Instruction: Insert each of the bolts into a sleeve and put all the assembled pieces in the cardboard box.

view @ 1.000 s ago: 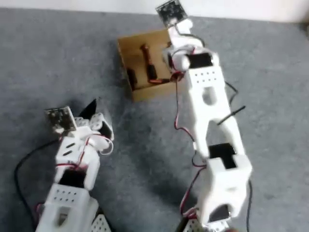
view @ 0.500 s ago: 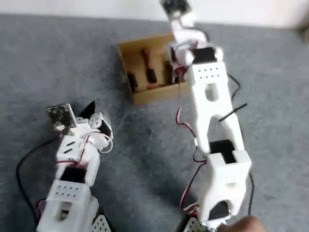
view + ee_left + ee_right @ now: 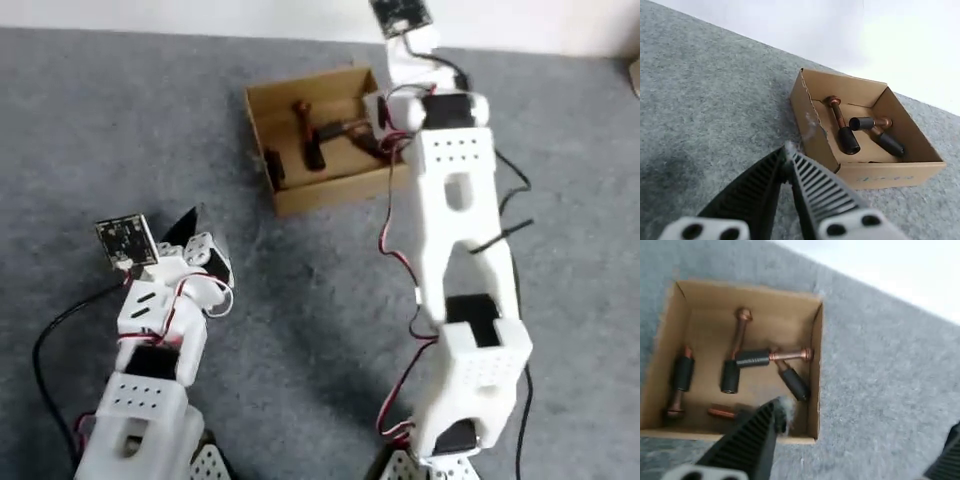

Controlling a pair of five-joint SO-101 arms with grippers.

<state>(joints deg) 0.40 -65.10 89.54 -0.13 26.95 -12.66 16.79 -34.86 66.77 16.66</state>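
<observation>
The open brown cardboard box (image 3: 330,192) sits far in the scene, around the middle. Inside lie copper bolts (image 3: 742,327) pushed into black sleeves (image 3: 683,372): a left piece (image 3: 272,165) by the left wall, a middle piece (image 3: 308,135), and a crosswise piece (image 3: 345,128) resting over a fourth piece (image 3: 792,380).

Box: an open brown cardboard box (image 3: 330,192) held copper bolts in black sleeves (image 3: 312,152).
Arms: the white right arm (image 3: 455,200) hung over the box's edge, while the white left arm (image 3: 150,340) sat well apart.
Floor: grey carpet (image 3: 100,130).
</observation>
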